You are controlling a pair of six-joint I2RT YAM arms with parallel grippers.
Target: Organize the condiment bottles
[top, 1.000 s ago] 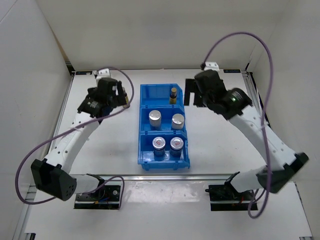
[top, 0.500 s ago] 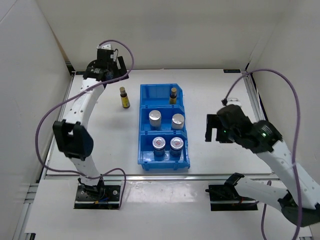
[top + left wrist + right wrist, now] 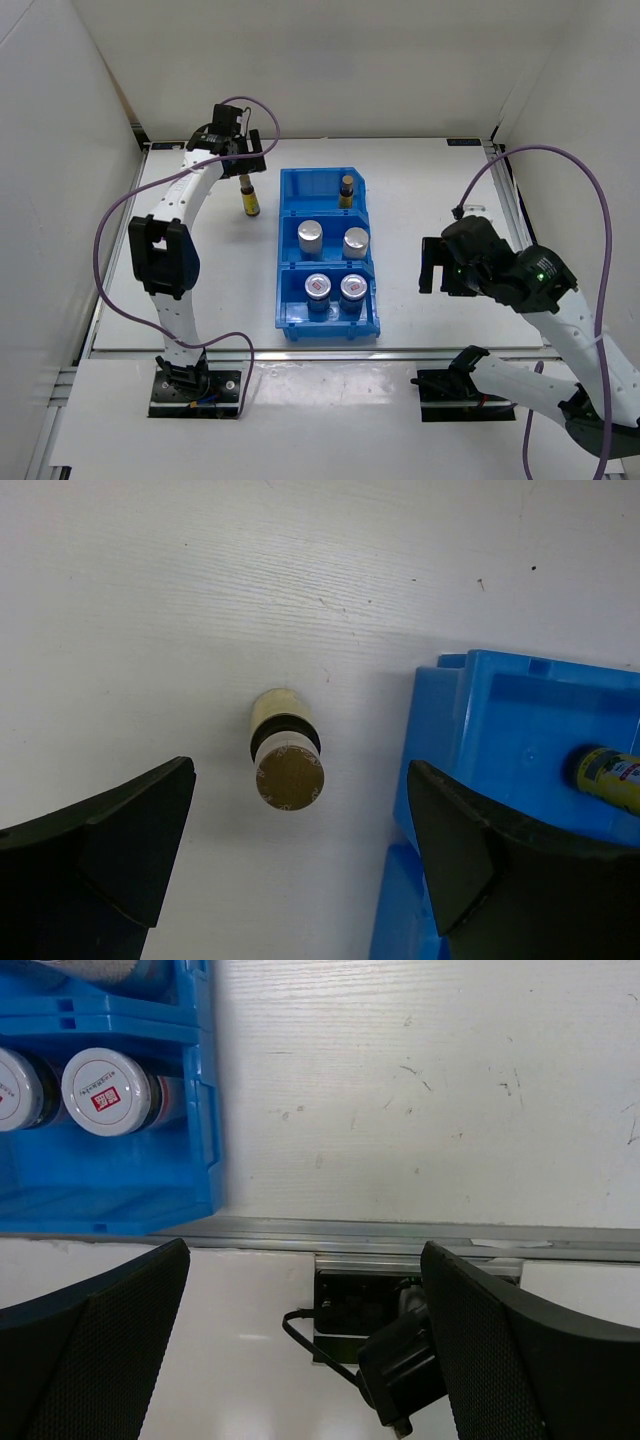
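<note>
Hovering now over the last unbinned amber bottle [image 3: 287,752], left gripper [image 3: 245,168] has jaws apart for pickup; right gripper [image 3: 430,266], also apart, has retreated.

Bright, even light falls from above. In the overhead view the white table [image 3: 210,270] and walls [image 3: 300,70] show little glare, and shadows are faint and soft. Both wrist views render the table grain sharply, while my left pincer [image 3: 300,770] and right pincer [image 3: 305,1248] show dark, slightly soft fingers [image 3: 110,850] in the lower corners.
</note>
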